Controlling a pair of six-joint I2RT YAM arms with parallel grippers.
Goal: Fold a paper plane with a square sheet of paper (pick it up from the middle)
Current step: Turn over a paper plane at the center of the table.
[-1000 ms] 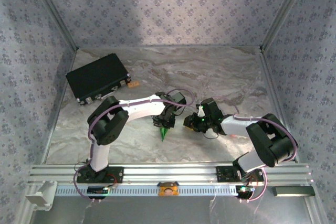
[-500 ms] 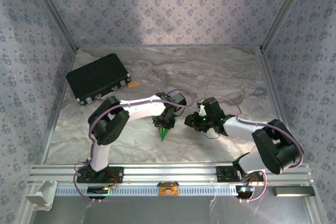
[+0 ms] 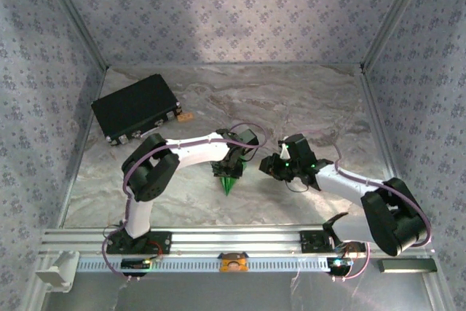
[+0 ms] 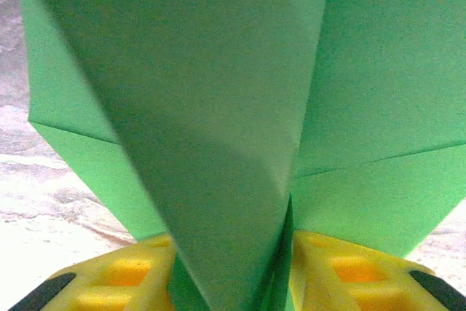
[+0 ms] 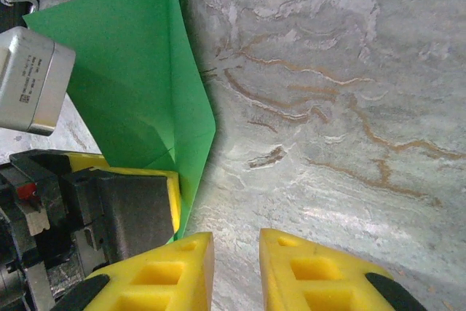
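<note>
The paper plane point(image 3: 229, 182) is a slim bright green dart in the middle of the table, nose toward the near edge. My left gripper point(image 3: 227, 169) stands over its rear. In the left wrist view the plane point(image 4: 218, 107) rises in front of the camera, and its centre fold lies splayed in the wide gap of the left gripper point(image 4: 233, 242), whose yellow fingers stand apart. My right gripper point(image 3: 271, 165) hovers just right of the plane. In the right wrist view it point(image 5: 235, 242) is open over bare table, with the plane point(image 5: 138, 71) and a left finger point(image 5: 135, 209) to its left.
A black rectangular case point(image 3: 136, 107) lies at the back left with a small reddish block point(image 3: 186, 116) beside it. Patterned walls close the table on three sides. An aluminium rail point(image 3: 233, 242) runs along the near edge by the arm bases.
The left fingers have spread wider around the plane's fold. The right gripper has drawn back to the right, away from the plane. The plane itself has stayed in place.
</note>
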